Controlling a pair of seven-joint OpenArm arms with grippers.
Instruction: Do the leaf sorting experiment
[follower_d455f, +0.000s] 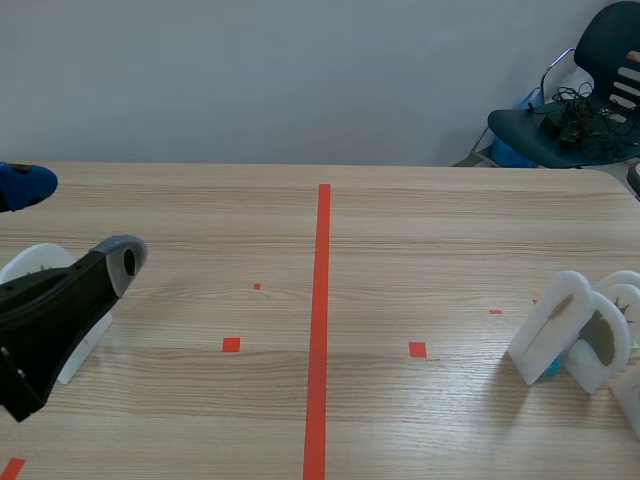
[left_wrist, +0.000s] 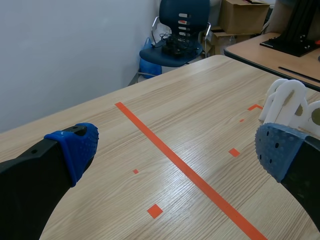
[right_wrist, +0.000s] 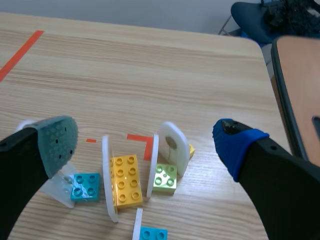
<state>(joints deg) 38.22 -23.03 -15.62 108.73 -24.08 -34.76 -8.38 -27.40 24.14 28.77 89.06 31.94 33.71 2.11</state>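
Note:
Several white leaf-shaped cards (follower_d455f: 555, 322) stand on edge at the table's right side, some with dull green leaf shapes on them. My right gripper (right_wrist: 145, 142) hangs open above them. Between the white cards (right_wrist: 106, 175) under it lie a yellow brick (right_wrist: 125, 180), a green brick (right_wrist: 165, 178) and two cyan bricks (right_wrist: 85, 186). My left gripper (follower_d455f: 75, 222) is open at the table's left side, holding nothing. A white leaf card (follower_d455f: 38, 265) stands just behind its arm. In the left wrist view the left gripper (left_wrist: 175, 145) faces the far white cards (left_wrist: 285, 100) across the red tape line.
A red tape line (follower_d455f: 320, 320) runs down the middle of the wooden table, with small red squares on both sides. A blue chair (follower_d455f: 580, 110) with cables on it stands beyond the table's far right corner. A second table (left_wrist: 280, 55) stands to the right.

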